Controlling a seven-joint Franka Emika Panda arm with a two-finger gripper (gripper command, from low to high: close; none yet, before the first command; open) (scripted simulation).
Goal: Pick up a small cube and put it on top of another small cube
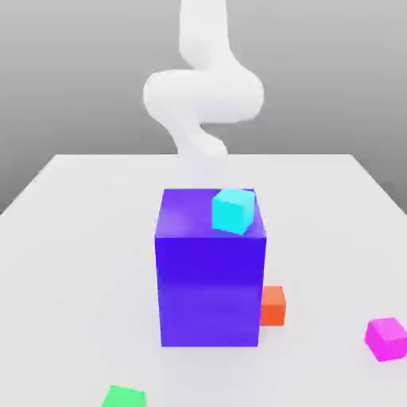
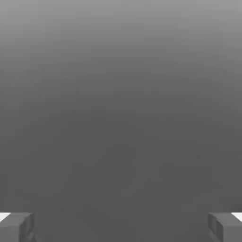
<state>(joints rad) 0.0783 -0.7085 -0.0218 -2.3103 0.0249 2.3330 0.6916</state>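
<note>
A green cube (image 1: pixel 124 396) sits nearest on the worktop (image 1: pixel 71 238), and the small pink cube (image 1: pixel 387 338) lies toward the exterior view's right. Farther back, an orange cube (image 1: pixel 273 305) touches the big blue block (image 1: pixel 211 274) — a cyan cube (image 1: pixel 233 210) rests on top. The gripper (image 2: pixel 121 226) is spread wide — holding nothing.

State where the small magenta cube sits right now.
In the exterior view, the small magenta cube rests on the white table near the view's right edge, apart from the orange cube and the big blue block to its left.
</note>
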